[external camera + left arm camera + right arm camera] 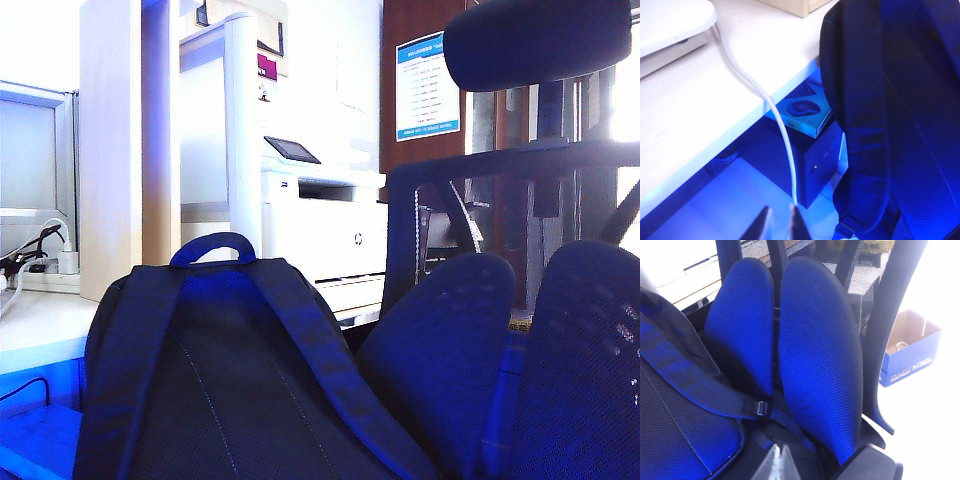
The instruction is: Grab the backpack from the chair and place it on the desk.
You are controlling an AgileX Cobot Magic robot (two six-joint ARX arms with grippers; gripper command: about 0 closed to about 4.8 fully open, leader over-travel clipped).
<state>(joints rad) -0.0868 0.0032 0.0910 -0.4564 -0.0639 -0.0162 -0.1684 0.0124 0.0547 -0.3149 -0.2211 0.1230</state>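
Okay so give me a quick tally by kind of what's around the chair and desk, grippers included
Backpack: 1
Chair: 1
Mesh backrest pads: 2
Desk: 1
Printer: 1
Blue cardboard box on the floor: 1
Grippers: 2, the left gripper below the desk edge beside the backpack, the right gripper in front of the backrest pads
Total: 9

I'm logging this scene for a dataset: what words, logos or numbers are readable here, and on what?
"hp" logo: front of the white printer.
Blue-and-white wall poster: lines of text, too small to read.
Magenta label on the shelf unit: unreadable.
Blue cardboard box: white print on its side, too blurred.
Backpack: no text visible.
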